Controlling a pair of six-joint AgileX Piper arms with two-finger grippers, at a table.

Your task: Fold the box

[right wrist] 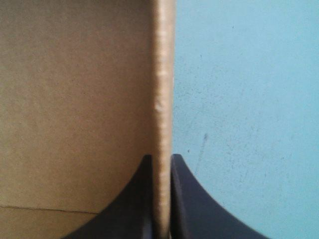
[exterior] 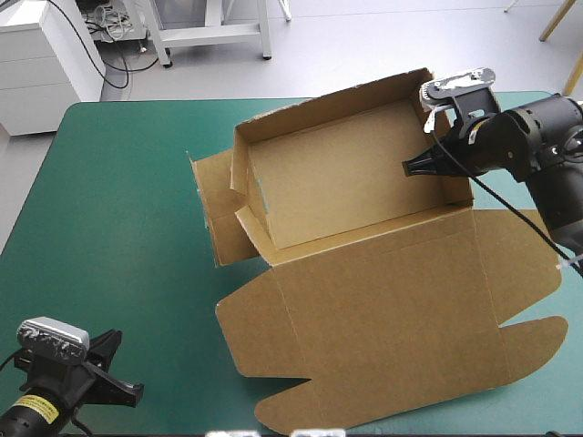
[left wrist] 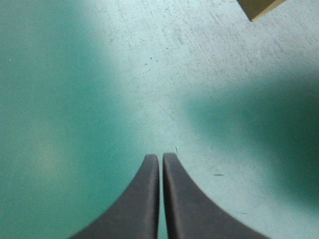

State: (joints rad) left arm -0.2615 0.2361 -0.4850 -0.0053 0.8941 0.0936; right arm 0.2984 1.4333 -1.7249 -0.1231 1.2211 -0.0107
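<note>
The brown box (exterior: 355, 173) lies mid-table as an open tray with raised walls, its lid (exterior: 392, 319) flat toward the near edge. One side flap (exterior: 214, 205) sticks out loose on the tray's left. My right gripper (exterior: 412, 167) is at the tray's right wall, shut on it. In the right wrist view the wall's edge (right wrist: 163, 99) runs straight up between the fingers (right wrist: 187, 199), tray interior on one side, teal-green cover on the other. My left gripper (exterior: 123, 391) rests shut at the table's near left corner; its wrist view shows fingertips (left wrist: 161, 159) over bare cover, a box corner (left wrist: 259, 7) far ahead.
The lid's rounded tabs (exterior: 301, 410) reach close to the near table edge. The teal-green cover (exterior: 109, 209) stretches open on the left half. A white cabinet (exterior: 41, 64) stands beyond the far left corner.
</note>
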